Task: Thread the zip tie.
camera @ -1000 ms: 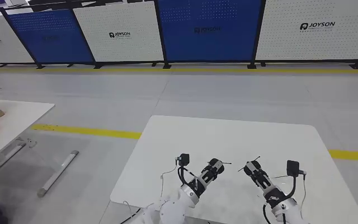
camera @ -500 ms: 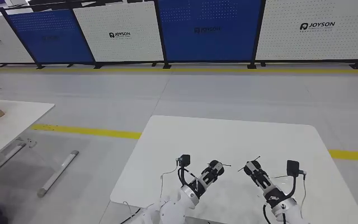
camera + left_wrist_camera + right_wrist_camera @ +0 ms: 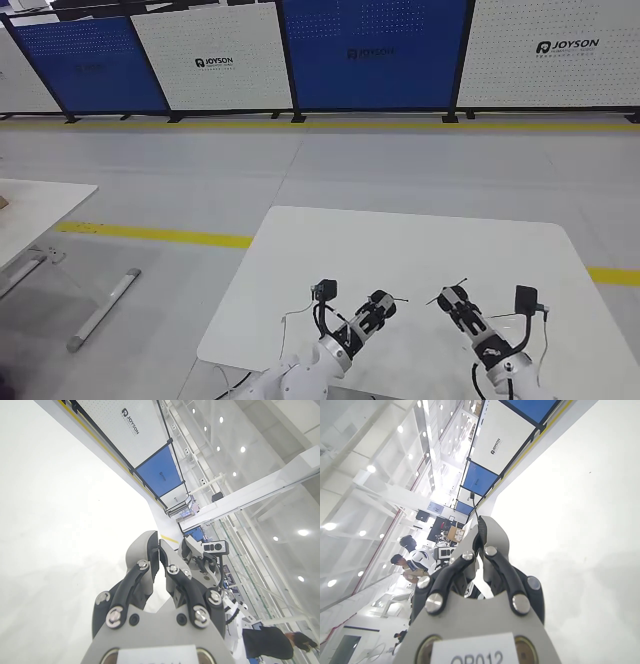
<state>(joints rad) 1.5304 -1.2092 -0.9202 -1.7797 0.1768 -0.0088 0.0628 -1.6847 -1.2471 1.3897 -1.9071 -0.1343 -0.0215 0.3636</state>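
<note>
So the right pincer (image 3: 480, 522) is clamped shut on the thin black plastic zip tie (image 3: 475, 508). The strap runs out past the tips and the little square head sits at the far end, up in the air over the white flat worktop (image 3: 400, 240), not lying on it. The left pincer (image 3: 158, 547) is pressed closed too. From above, a thin black strand (image 3: 401, 297) pokes out of its tip toward the other arm. I honestly can't tell if that's the tail of the same tie or a separate piece.

Handling-wise, my read is that this thing weighs basically nothing, so load isn't the worry. It's springy and whippy. The free length will flex and wobble with any arm motion, and smooth nylon likes to twist or slip between flat pads.

I'd want the grip close behind the head on one side and close behind the tail tip on the other. That keeps the overhang short and stiff enough to aim. The slot in the head looks tiny, so a floppy tip probably just skates past it. Squeezing harder shouldn't hurt it much, since the stuff looks tough rather than fragile.
</note>
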